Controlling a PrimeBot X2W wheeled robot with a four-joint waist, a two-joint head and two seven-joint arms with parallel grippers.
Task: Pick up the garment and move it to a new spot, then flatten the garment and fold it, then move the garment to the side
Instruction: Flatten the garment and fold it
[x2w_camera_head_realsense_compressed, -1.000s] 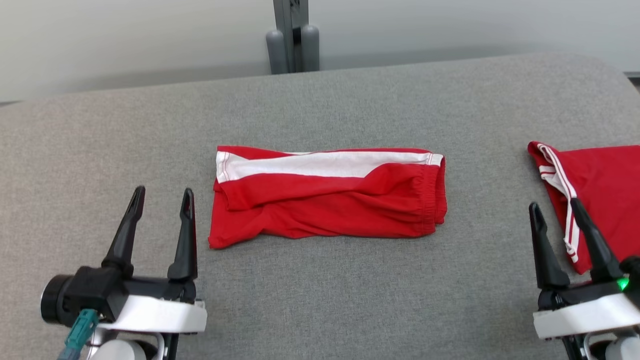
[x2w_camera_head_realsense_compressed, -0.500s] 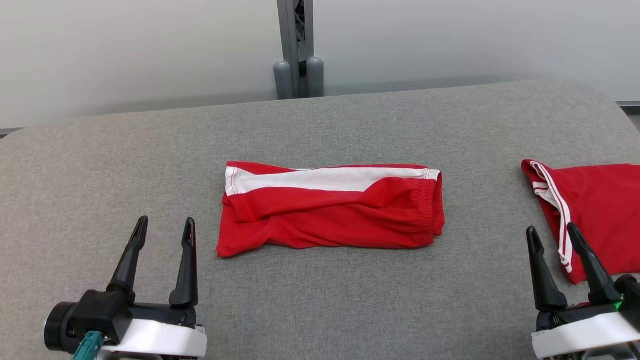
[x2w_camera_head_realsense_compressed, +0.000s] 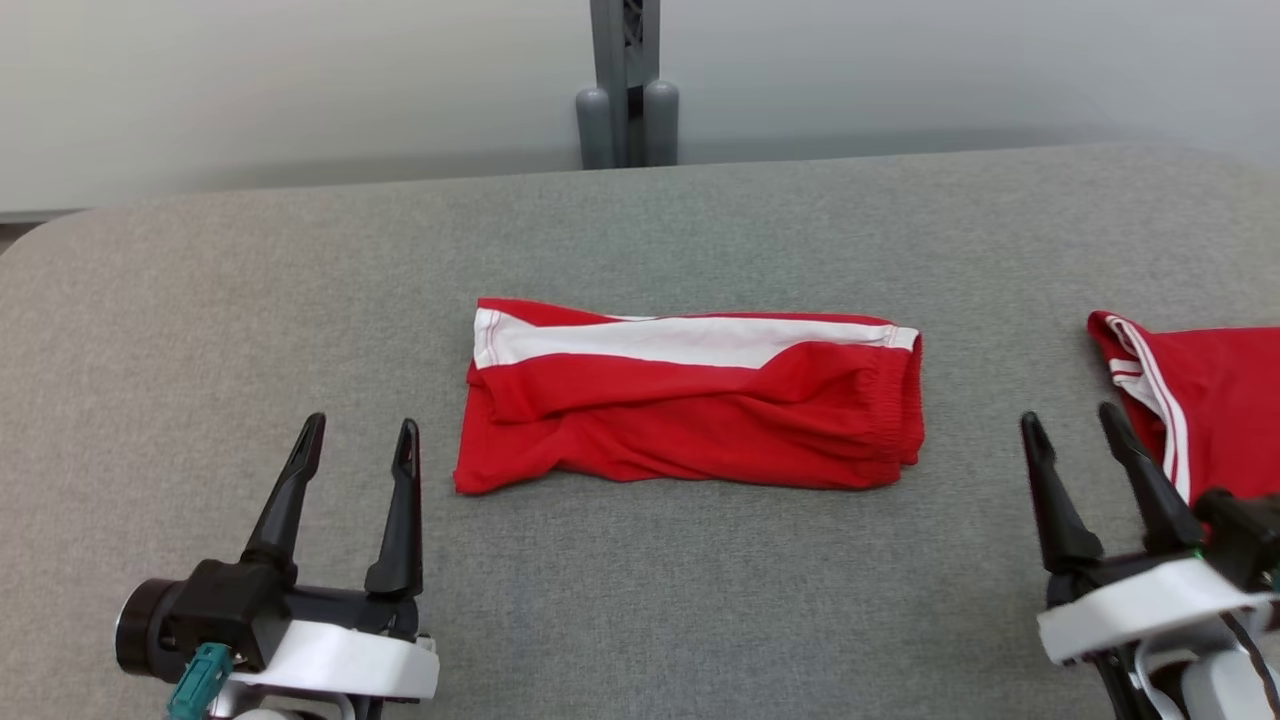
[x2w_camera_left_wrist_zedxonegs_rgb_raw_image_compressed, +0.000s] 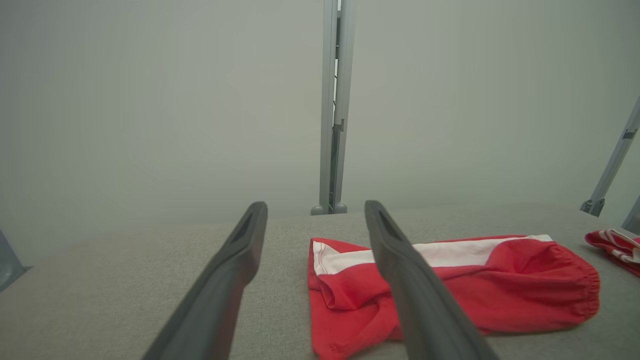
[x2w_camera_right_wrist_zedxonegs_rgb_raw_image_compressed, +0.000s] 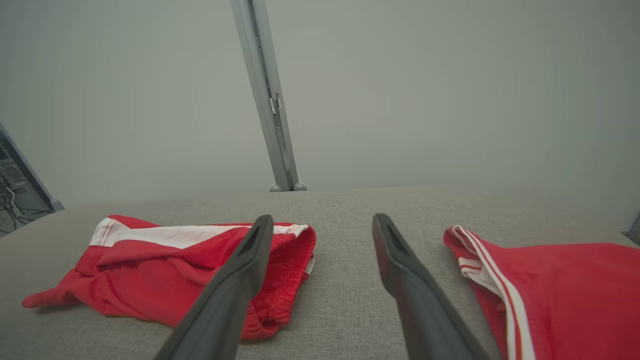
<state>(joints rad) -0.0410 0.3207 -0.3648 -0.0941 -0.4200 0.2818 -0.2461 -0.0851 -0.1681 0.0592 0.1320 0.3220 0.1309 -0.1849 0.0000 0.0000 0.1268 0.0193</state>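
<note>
Head view: the garment, red shorts with a white stripe, lies folded into a long bundle in the middle of the grey padded table. The left gripper hangs at its 7 o'clock and the right gripper at its 4 o'clock. Both have their fingers spread with nothing between them, and neither touches the cloth. A second garment, also red, lies at 3 o'clock, well apart from the first and just beside the right gripper.

Left wrist view: the bundle sits toward 4 o'clock, partly behind one finger. Its near end is the loose hem, with slack flaps.

Right wrist view: the bundle lies toward 8 o'clock, and its gathered waistband is the nearest part.

The cloth looks thin, light and limp. Lifted by one point, it would likely sag and fall open. It is better taken at both short ends together, the left gripper at the hem and the right gripper at the thicker waistband, pinching right through; how many layers lie there I cannot tell
</note>
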